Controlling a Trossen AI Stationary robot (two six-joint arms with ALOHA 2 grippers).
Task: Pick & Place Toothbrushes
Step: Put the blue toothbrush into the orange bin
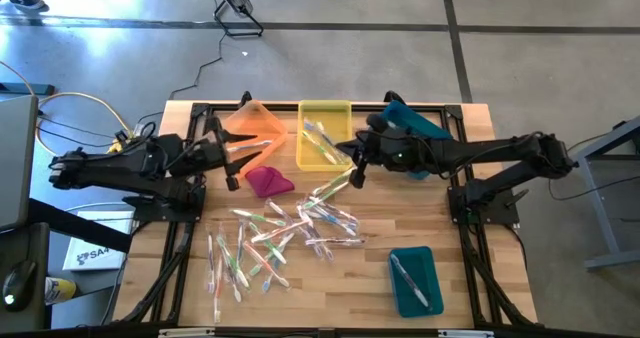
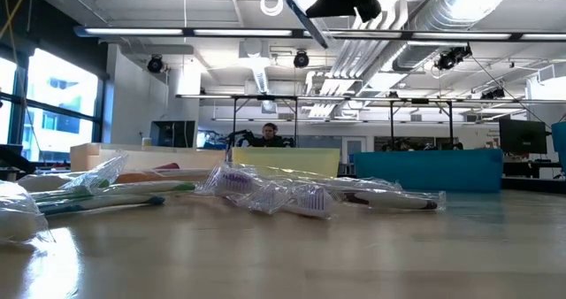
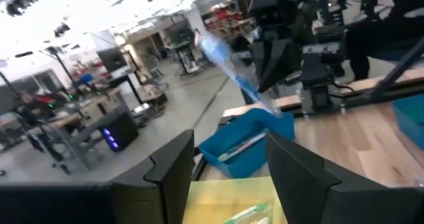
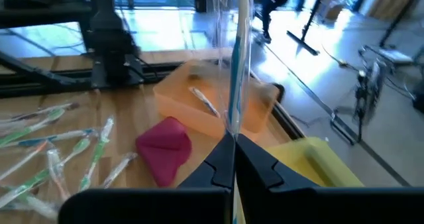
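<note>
Four bins [image 1: 323, 130], dozens of toothbrushes [image 1: 290, 233], one cloth lump [image 1: 268, 181].

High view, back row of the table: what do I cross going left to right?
Left gripper → orange bin → yellow bin → right gripper, holding a wrapped toothbrush → teal bin behind the right arm.

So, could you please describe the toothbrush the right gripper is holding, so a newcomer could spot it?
Find the yellow bin at the table's far edge. At its near right corner, the right gripper pinches a clear-wrapped toothbrush, the only one lifted off the table.
</note>
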